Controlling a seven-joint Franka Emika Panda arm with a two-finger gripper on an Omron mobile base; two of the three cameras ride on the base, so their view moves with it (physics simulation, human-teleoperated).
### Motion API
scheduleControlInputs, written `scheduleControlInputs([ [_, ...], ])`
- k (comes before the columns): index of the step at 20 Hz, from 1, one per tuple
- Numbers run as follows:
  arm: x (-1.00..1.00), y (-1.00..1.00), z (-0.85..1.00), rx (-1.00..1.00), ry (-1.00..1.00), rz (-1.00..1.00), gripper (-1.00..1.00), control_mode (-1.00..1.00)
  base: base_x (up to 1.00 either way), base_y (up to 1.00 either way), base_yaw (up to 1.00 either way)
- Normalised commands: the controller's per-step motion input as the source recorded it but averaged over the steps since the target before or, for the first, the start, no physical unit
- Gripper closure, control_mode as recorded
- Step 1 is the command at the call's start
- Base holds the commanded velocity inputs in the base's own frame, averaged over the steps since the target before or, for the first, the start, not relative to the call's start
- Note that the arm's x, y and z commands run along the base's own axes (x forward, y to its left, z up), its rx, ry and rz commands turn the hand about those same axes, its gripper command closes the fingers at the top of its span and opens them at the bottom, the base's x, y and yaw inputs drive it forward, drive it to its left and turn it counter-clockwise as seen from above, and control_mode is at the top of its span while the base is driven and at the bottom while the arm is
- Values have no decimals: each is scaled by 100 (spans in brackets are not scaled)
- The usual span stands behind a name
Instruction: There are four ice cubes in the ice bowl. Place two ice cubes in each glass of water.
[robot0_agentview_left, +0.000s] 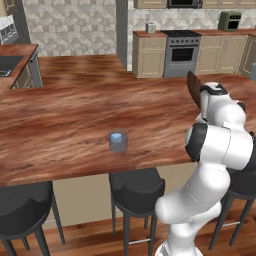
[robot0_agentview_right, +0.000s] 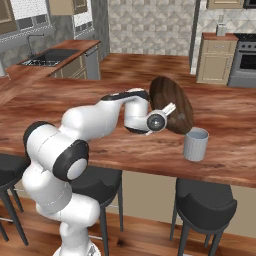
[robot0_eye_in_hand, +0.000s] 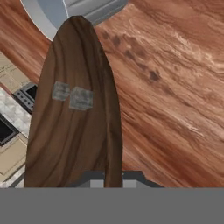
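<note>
the gripper (robot0_agentview_right: 167, 111) is clenched on the rim of the round brown wooden ice bowl (robot0_agentview_right: 172, 104), tilted steeply above the paler tumbler (robot0_agentview_right: 195, 144), two ice cubes (robot0_eye_in_hand: 72, 96) lying inside; the dark tumbler (robot0_agentview_left: 118, 141) stands well apart on the wooden counter (robot0_agentview_left: 65, 125).

Even, bright rendered light, soft faint shadows, slightly blurry low-resolution pictures.

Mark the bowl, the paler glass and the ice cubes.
bowl (robot0_agentview_right: 175, 102): right base view, its tilted wooden underside.
paler glass (robot0_agentview_right: 195, 145): right base view, its side wall.
ice cubes (robot0_eye_in_hand: 72, 96): hand view, the two pale squares inside the bowl.
</note>
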Motion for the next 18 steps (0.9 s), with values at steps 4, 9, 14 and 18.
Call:
scheduleControlInputs([
  [4, 12, -12, 4, 6, 1, 0, 100, -100, 0, 0, 0],
  [9, 4, -16, 25, 12, 1, 0, 100, -100, 0, 0, 0],
  [14, -8, -7, 13, 8, 0, 1, 100, -100, 0, 0, 0],
  [18, -24, -24, 3, 12, -7, 0, 100, -100, 0, 0, 0],
])
